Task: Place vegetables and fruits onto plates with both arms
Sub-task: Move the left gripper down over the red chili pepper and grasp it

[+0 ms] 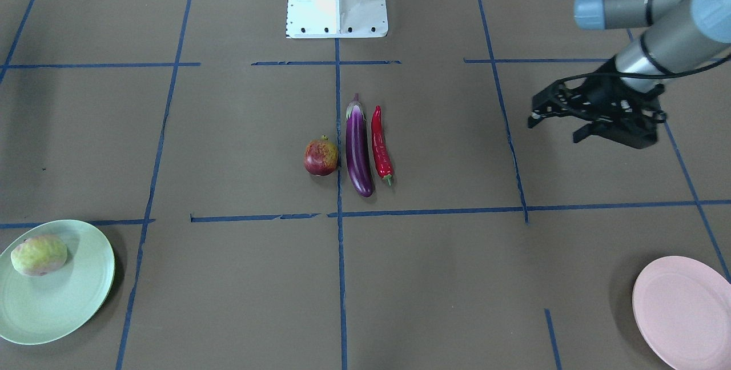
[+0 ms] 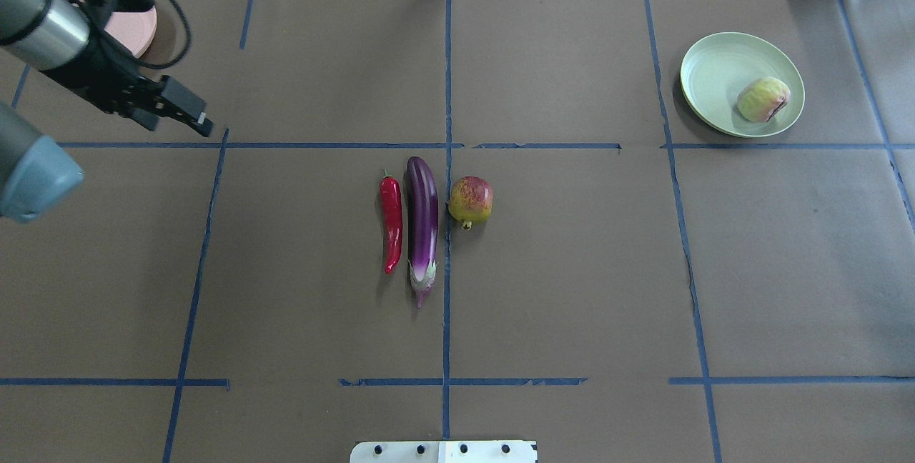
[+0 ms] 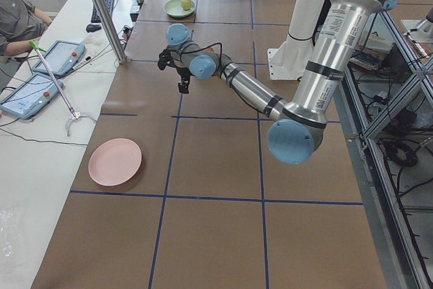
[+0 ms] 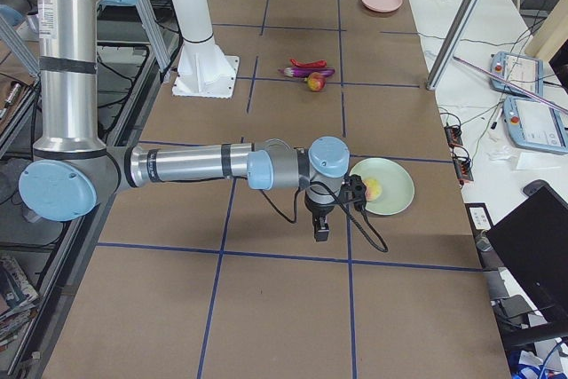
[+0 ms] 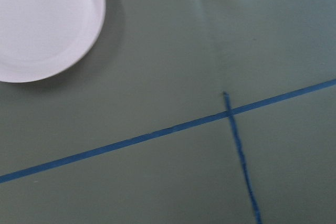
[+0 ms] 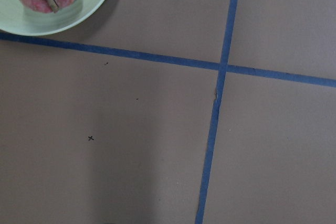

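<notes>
Hovering above the table on the robot's left, between the middle row of produce and the far-left plate, the left arm's black two-finger gripper (image 1: 555,129) has its jaws spread wide and grips nothing; that looks like readiness for a pick.

The long glossy purple eggplant (image 1: 358,150), the slim shiny red chili pepper (image 1: 380,144) and the round dark red-and-yellow mottled fruit (image 1: 320,157) lie side by side at the table's centre, close along the blue tape line (image 2: 447,77); the chili is on the left of the row and the fruit on the right, with the eggplant between them. This puts each within plausible reach of either arm.

The round pale pink matte plate (image 1: 679,313) sits bare at the far left; the round pale mint green matte plate (image 1: 85,301) sits at the far right, with the pale yellow-green blushed fruit (image 1: 39,255) resting inside it toward its outer side. One plate per side suggests each arm serves its own; fruit on the green plate hints that the vegetables belong on the pink one.

The right arm's black gripper (image 4: 320,230) hangs well above the table just beside the green plate; its jaws are spread wide, and it carries nothing.
</notes>
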`<state>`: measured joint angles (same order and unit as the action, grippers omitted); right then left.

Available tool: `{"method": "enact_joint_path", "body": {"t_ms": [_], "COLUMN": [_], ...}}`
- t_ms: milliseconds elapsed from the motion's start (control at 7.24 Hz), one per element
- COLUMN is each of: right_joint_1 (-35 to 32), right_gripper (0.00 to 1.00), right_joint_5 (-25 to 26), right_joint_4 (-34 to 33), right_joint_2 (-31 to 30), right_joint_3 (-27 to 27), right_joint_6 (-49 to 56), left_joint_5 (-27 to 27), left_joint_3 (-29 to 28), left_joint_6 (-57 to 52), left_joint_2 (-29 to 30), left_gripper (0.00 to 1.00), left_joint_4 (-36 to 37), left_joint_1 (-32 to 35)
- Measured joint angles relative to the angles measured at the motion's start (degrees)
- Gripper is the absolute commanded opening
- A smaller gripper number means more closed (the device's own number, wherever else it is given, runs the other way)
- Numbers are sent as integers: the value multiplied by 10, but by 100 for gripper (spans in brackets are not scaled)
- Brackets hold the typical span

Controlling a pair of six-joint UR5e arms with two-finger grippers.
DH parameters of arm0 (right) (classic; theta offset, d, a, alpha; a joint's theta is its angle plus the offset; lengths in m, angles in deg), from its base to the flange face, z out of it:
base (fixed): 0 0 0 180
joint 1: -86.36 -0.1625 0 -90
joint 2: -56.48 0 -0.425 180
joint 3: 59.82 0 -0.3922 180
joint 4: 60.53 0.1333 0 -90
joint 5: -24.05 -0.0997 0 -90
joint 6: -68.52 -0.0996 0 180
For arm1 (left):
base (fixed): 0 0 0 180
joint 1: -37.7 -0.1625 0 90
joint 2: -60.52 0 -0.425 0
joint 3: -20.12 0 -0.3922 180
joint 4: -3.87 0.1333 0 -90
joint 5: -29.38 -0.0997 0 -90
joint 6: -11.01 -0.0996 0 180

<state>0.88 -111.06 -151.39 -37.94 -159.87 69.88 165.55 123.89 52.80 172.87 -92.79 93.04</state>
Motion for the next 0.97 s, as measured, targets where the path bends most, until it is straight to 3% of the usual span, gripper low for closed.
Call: {"method": "enact_joint_path", "body": {"t_ms": [552, 691, 967], "right_joint_1": [-1, -1, -1], "right_gripper": [100, 100, 100], "right_joint_5": [1, 0, 0], "right_joint_4": [0, 0, 0], "right_joint_2": [-7, -7, -7], "right_joint_3": [-8, -8, -8], "right_joint_6": [2, 1, 0], "left_joint_5": [-204, -252, -299], "left_joint_3": [-50, -74, -101], "left_joint_6": [265, 291, 304], "left_joint_2": [147, 171, 175], "left_gripper": [100, 91, 77], "left_joint_4": [1, 2, 1], "left_joint_1": [-208, -245, -278]}}
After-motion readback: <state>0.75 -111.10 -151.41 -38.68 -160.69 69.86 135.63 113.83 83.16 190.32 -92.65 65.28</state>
